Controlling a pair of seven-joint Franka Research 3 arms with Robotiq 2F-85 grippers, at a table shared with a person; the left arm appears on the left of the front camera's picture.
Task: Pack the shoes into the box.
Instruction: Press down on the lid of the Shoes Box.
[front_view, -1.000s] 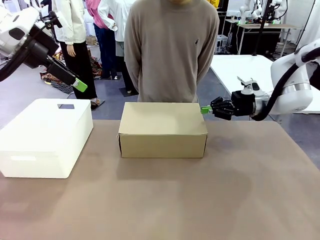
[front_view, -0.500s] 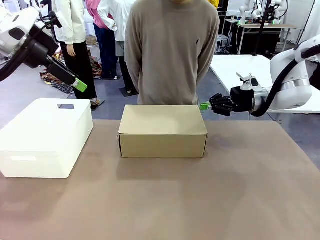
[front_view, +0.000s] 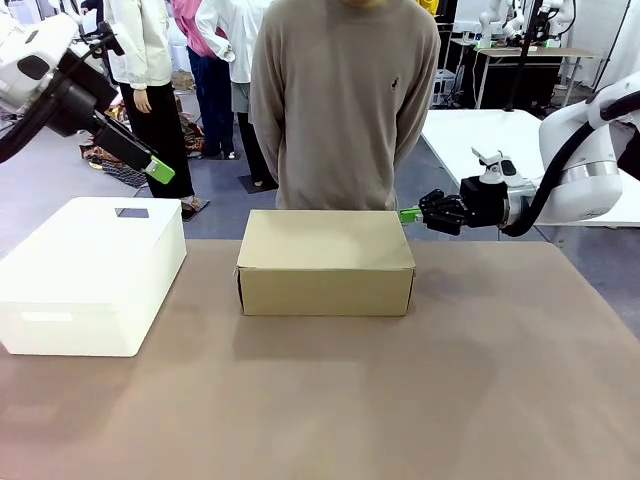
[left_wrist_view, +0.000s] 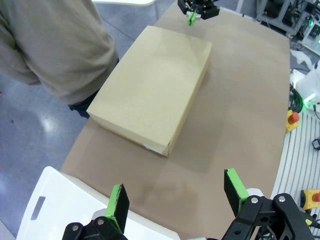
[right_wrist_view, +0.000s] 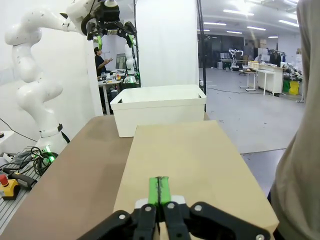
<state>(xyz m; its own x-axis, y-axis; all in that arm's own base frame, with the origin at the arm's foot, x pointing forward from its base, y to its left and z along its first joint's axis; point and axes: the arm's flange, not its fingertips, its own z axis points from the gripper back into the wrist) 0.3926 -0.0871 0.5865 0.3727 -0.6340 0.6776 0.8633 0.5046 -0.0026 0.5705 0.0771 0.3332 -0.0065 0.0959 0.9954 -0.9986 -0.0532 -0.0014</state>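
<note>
Front view: box beside right tool

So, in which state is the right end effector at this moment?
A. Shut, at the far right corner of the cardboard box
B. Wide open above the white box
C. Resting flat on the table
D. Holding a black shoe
A: the right end effector has its green pads pressed together at the closed cardboard box's far right corner.
</note>
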